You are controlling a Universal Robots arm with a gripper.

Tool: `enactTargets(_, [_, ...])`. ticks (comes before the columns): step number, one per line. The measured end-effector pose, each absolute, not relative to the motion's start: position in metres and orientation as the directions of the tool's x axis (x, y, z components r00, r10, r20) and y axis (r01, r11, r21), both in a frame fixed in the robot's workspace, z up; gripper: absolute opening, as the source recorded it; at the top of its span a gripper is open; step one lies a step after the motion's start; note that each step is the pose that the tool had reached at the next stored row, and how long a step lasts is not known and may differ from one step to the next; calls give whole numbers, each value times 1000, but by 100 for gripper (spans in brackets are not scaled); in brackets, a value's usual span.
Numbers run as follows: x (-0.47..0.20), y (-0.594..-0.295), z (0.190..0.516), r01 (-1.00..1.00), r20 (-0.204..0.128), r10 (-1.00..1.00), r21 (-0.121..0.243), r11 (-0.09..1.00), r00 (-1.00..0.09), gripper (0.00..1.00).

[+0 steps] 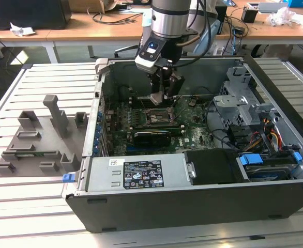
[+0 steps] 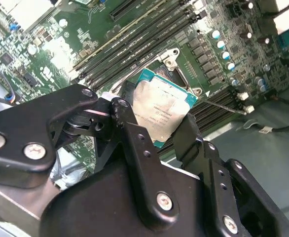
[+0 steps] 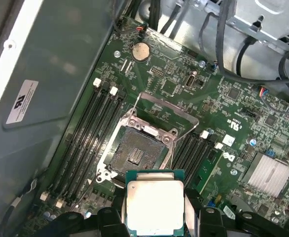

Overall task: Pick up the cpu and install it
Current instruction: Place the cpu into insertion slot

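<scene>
The cpu (image 2: 164,111) is a flat square chip with a silver top plate and a teal rim, and my gripper (image 2: 157,121) is shut on it, with a black finger (image 2: 134,143) on either side. In the first wrist view the cpu (image 3: 154,200) hangs just short of the open motherboard socket (image 3: 137,150), whose metal load frame (image 3: 164,111) is swung up. In the exterior view my gripper (image 1: 161,98) reaches down into the open computer case, with the cpu (image 1: 155,98) a little above the socket (image 1: 159,116).
Memory slots (image 3: 92,128) flank the socket on both sides. A drive cage (image 1: 239,103) and cables (image 1: 268,137) fill the case on the exterior view's right. The power supply (image 1: 136,173) lies along the near wall. A grey holder tray (image 1: 38,139) sits outside the case on the slatted table.
</scene>
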State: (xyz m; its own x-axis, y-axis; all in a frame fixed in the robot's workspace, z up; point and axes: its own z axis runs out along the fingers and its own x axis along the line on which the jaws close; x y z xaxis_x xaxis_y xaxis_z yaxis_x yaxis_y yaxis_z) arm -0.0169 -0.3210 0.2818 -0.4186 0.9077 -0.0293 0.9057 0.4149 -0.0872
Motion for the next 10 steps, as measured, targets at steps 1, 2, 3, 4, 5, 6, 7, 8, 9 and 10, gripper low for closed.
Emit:
enactTargets(1, [-17,-321,282,915,-30,917,-87,394,-398,55])
enactTargets(2, [-17,-321,282,918,-30,920,-87,386,-390,55])
enactTargets(3, [-17,-321,282,921,-30,923,-88,381,-384,55])
enactTargets(4, [-17,-321,282,923,-30,925,-88,374,-378,55])
enactTargets(5, [-17,-321,281,925,-31,927,-88,371,-374,55])
enactTargets(6, [-17,-321,281,926,-31,929,-88,366,-370,55])
enactTargets(7, [-17,-321,281,929,-31,931,-88,361,-365,55])
enactTargets(8, [-17,-321,281,930,-30,932,-88,357,-361,55])
enactTargets(9, [-17,-321,281,932,-30,935,-88,350,-354,55])
enactTargets(10, [-17,-321,281,934,-30,936,-88,347,-351,55])
